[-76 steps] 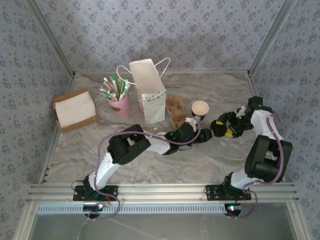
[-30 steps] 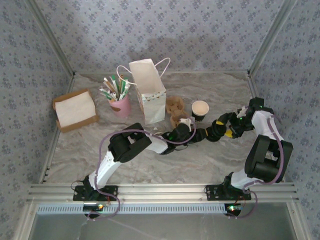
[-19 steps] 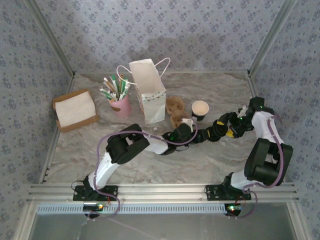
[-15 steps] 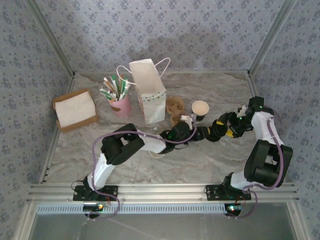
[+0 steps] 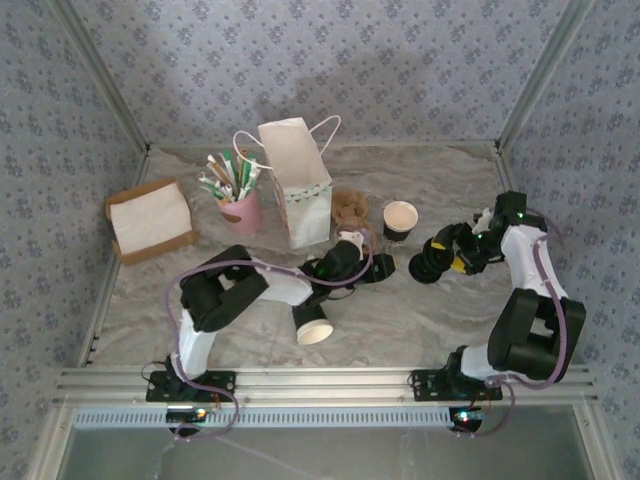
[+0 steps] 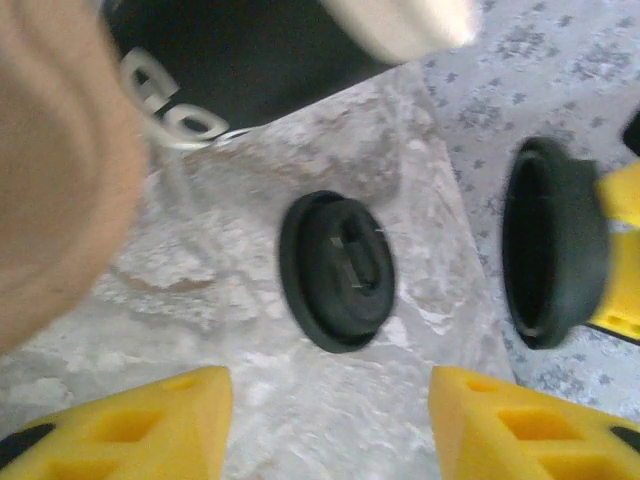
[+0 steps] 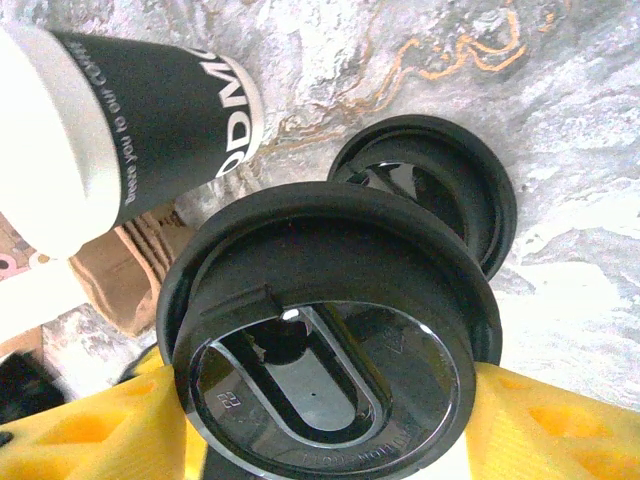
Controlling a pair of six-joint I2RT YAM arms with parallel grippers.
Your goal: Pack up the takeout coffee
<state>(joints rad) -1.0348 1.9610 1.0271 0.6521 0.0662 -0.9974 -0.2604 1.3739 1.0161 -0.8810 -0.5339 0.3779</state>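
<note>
Takeout coffee point(image 5: 313, 325): laid on its side on the counter point(image 5: 450, 320), 6 o'clock from the paper bag point(image 5: 298, 185). Left gripper point(image 6: 325, 425): held apart, pointed at a black lid point(image 6: 337, 270). Right gripper point(image 7: 330, 425): clamped on a second lid point(image 7: 325, 340).

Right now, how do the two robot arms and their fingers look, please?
Both the left arm and the right arm have white links between bulky black joints. A pale lavender cable loops along each. The fingers are bright yellow blocks with moulded recesses.
</note>
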